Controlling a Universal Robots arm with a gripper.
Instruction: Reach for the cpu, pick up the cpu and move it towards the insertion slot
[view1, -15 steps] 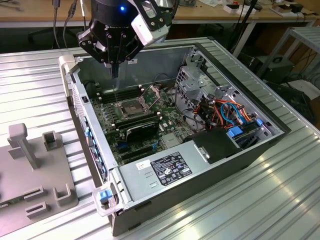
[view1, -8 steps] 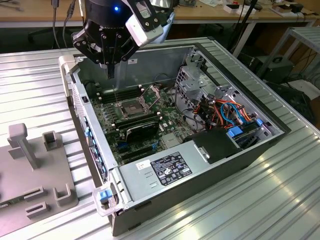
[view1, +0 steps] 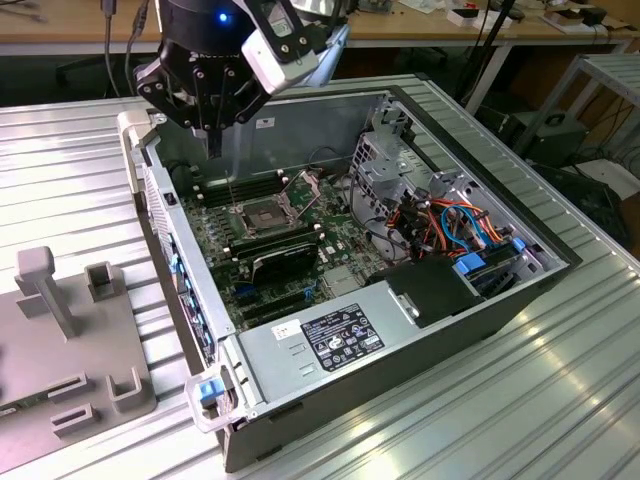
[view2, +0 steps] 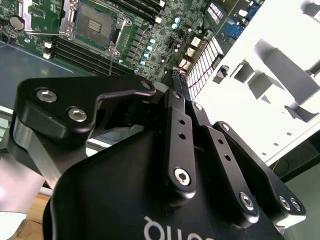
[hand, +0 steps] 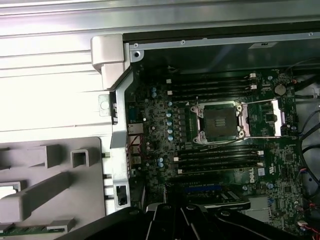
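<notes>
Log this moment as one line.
gripper: above computer case, clear of motherboard | insertion slot: bracket raised, dark centre showing | grey fixture: beside case

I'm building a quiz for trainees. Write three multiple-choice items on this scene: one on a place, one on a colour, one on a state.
1. Where is the gripper? A above the computer case; B on the floor; C inside a drawer.
2. What colour is the motherboard? A red; B green; C white.
3. How stands the bracket of the insertion slot? A clamped shut; B swung open; C removed.
Key: 1 A, the exterior view shows it over the open case; 2 B, the board is green; 3 B, the bracket lies beside the slot's bare dark centre.
</notes>
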